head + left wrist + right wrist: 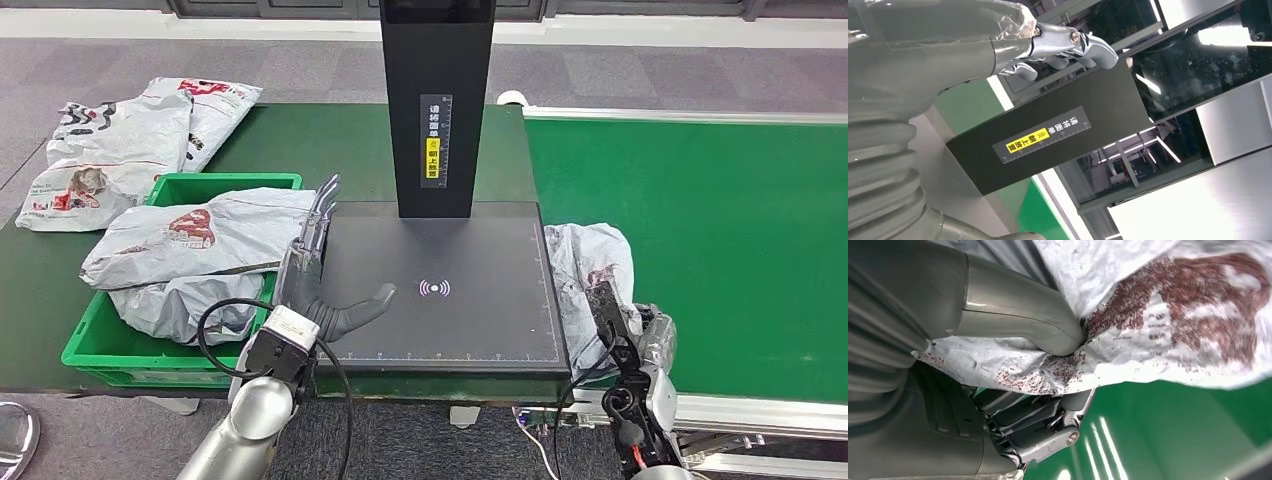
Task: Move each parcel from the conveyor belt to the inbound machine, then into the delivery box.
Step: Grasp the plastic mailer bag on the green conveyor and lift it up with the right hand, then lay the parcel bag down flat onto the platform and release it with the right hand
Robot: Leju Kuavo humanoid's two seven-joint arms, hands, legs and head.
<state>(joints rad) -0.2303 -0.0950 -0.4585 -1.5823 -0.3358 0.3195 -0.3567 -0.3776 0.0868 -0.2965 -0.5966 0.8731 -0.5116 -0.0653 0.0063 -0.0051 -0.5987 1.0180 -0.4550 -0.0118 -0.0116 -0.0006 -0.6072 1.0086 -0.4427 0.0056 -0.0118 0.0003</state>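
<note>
five parcels (590, 265), one green crate (105, 345)

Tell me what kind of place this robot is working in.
Probably a parcel sorting station: a green conveyor belt, a black scanning machine with a flat platform, and grey plastic mailer parcels piled in a green plastic crate.

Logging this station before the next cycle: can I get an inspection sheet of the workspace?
Surface: black scan plate bare, its symbol lit.
Job's things: grey parcel at the green conveyor belt edge; two parcels in the green delivery box.
Clutter: more parcels behind the box.
Hands: right hand grips the grey parcel; left hand open over the plate's edge.
Cables: black cable loops at the left wrist.
Surroundings: grey floor.
</note>
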